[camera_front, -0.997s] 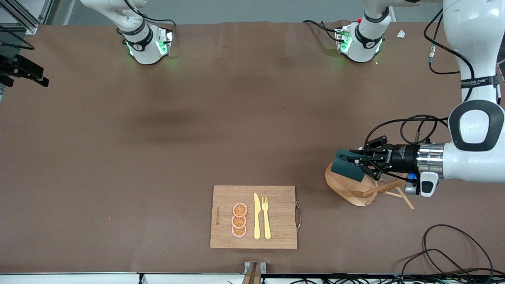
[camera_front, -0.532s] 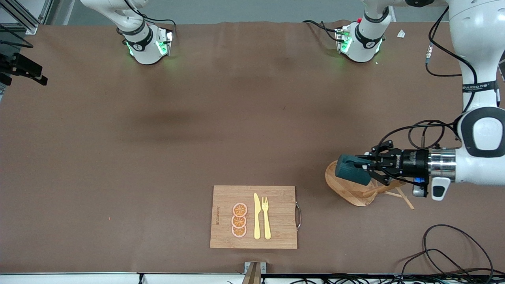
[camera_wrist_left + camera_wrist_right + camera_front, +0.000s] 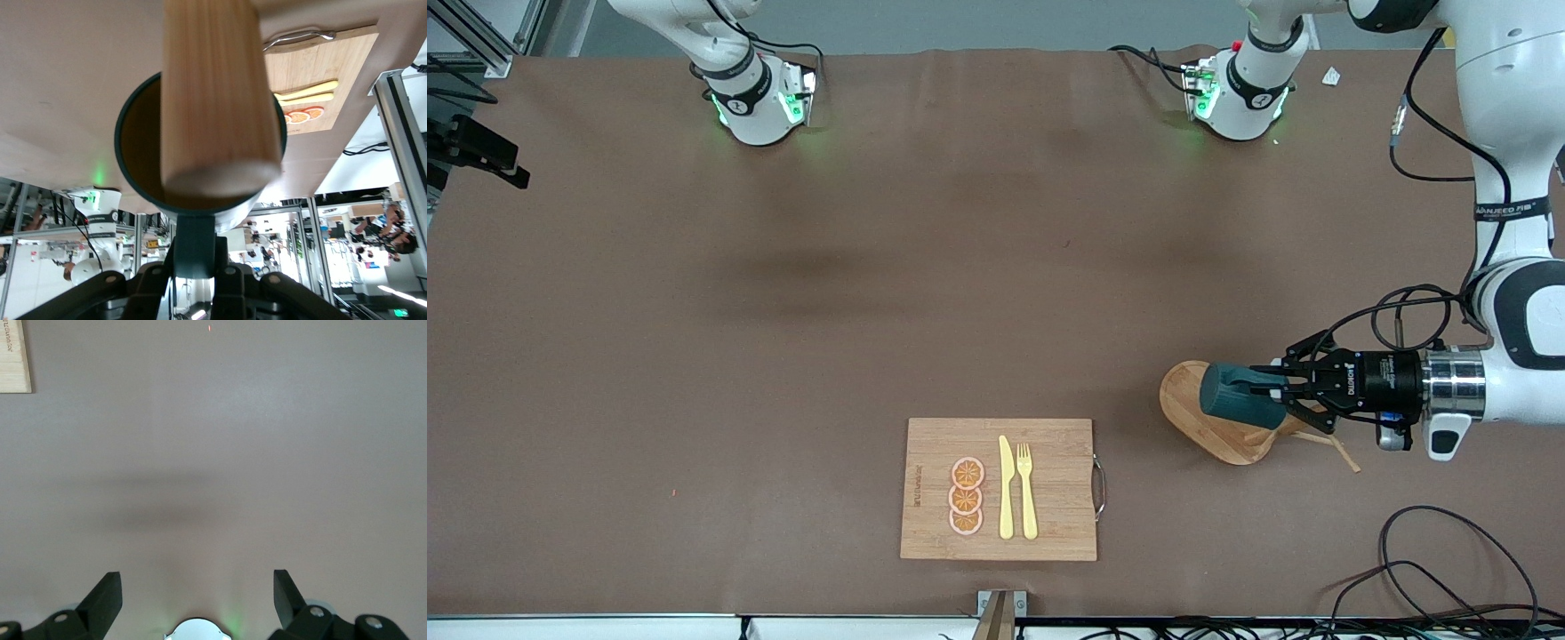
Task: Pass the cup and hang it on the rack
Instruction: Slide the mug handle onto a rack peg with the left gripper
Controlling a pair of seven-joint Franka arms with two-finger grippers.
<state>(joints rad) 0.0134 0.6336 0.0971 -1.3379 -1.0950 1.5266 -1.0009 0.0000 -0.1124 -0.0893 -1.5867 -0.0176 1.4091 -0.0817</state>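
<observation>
My left gripper point(image 3: 1278, 385) is shut on the handle of the dark teal cup point(image 3: 1236, 396), which it holds on its side over the rack point(image 3: 1199, 425). The rack is a light wooden mug tree with an oval base, at the left arm's end of the table. In the left wrist view the cup's point(image 3: 137, 143) tan mouth faces the camera. The rack's thick post point(image 3: 213, 87) crosses in front of that mouth. My right gripper point(image 3: 197, 600) hangs open over bare brown table, with nothing between its fingers.
A wooden cutting board point(image 3: 1058, 444) with a metal handle lies near the table's front edge. It carries three orange slices point(image 3: 966, 497), a yellow knife point(image 3: 1006, 489) and a fork point(image 3: 1026, 491). Black cables point(image 3: 1449, 569) lie at the near corner by the left arm.
The left gripper has carried the cup over the rack's base toward the post and the left arm's end of the table. The right arm has not moved.
</observation>
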